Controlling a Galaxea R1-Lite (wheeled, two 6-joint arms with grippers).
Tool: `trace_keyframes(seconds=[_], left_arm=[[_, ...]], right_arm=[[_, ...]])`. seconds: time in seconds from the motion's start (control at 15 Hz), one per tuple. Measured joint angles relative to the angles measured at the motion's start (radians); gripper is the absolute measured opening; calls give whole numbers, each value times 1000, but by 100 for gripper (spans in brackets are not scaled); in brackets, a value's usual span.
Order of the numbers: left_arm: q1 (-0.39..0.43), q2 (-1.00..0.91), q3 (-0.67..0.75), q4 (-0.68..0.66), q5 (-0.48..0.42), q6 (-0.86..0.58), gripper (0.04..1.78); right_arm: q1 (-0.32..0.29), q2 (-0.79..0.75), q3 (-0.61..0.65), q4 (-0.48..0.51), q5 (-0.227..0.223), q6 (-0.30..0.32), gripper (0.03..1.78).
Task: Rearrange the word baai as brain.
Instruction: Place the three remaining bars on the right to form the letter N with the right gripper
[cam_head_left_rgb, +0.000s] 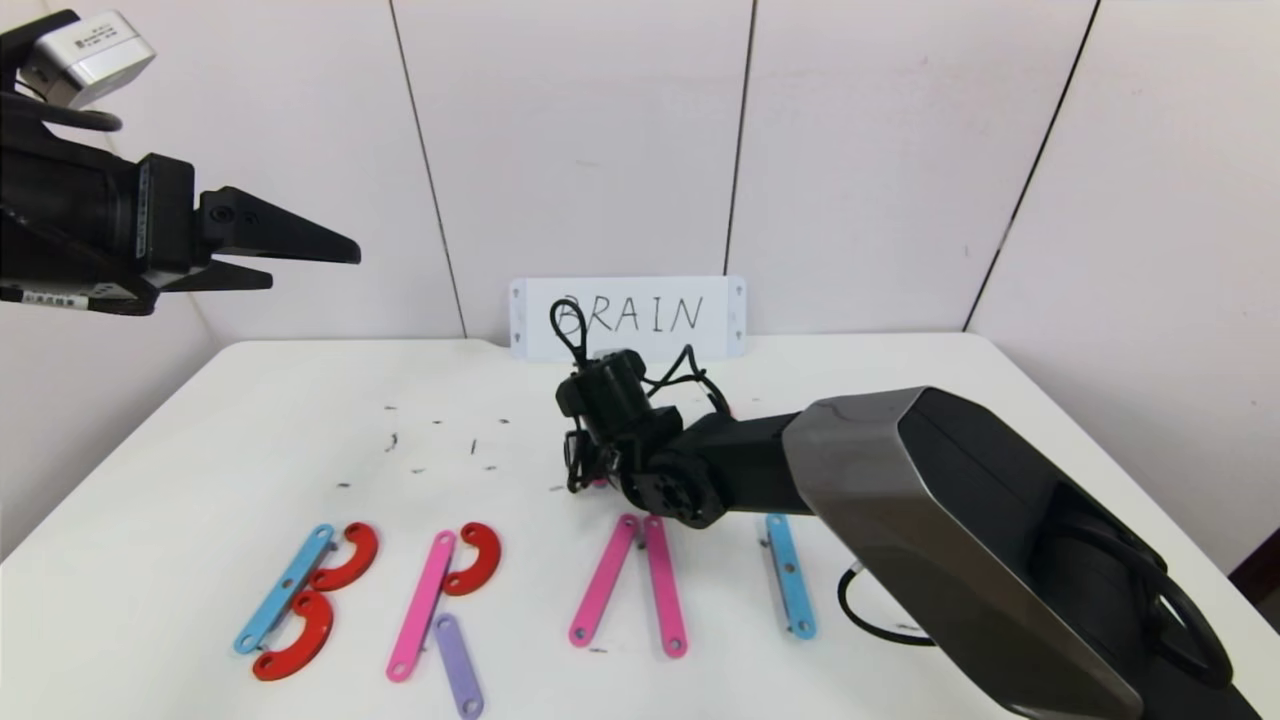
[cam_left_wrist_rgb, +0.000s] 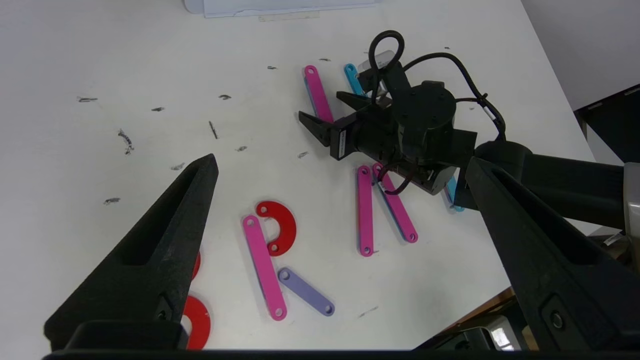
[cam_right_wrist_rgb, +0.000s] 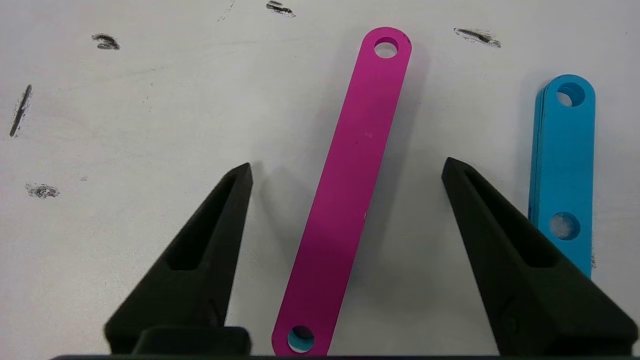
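The strip letters lie along the table's front. A light-blue bar (cam_head_left_rgb: 285, 588) with two red curves (cam_head_left_rgb: 350, 557) makes a B. A pink bar (cam_head_left_rgb: 422, 605), a red curve (cam_head_left_rgb: 478, 558) and a purple bar (cam_head_left_rgb: 458, 665) make an R. Two pink bars (cam_head_left_rgb: 603, 580) lean together, and a light-blue bar (cam_head_left_rgb: 790, 575) stands alone. My right gripper (cam_right_wrist_rgb: 346, 165) is open, low over the table behind them. It straddles a loose pink bar (cam_right_wrist_rgb: 345, 190) without touching it, and another light-blue bar (cam_right_wrist_rgb: 562, 170) lies beside. My left gripper (cam_head_left_rgb: 315, 268) hangs open, high at the left.
A white card with handwritten BRAIN (cam_head_left_rgb: 628, 317) leans on the wall at the table's back. Dark scuff marks (cam_head_left_rgb: 392, 442) dot the white table (cam_head_left_rgb: 200, 480). My right arm (cam_head_left_rgb: 900, 500) stretches across the table's right half, with a black cable (cam_head_left_rgb: 870, 615) looping under it.
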Motion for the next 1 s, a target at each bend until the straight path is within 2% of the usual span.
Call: trace_keyframes(seconds=[0.27, 0.4, 1.0], left_arm=[[0, 1, 1, 0, 0, 0, 173], [0, 0, 1, 0, 0, 0, 173], [-1, -1, 2, -1, 0, 0, 173]], right_arm=[[0, 3, -1, 0, 0, 1, 56], [1, 3, -1, 1, 0, 1, 32], [0, -11, -1, 3, 0, 4, 30]])
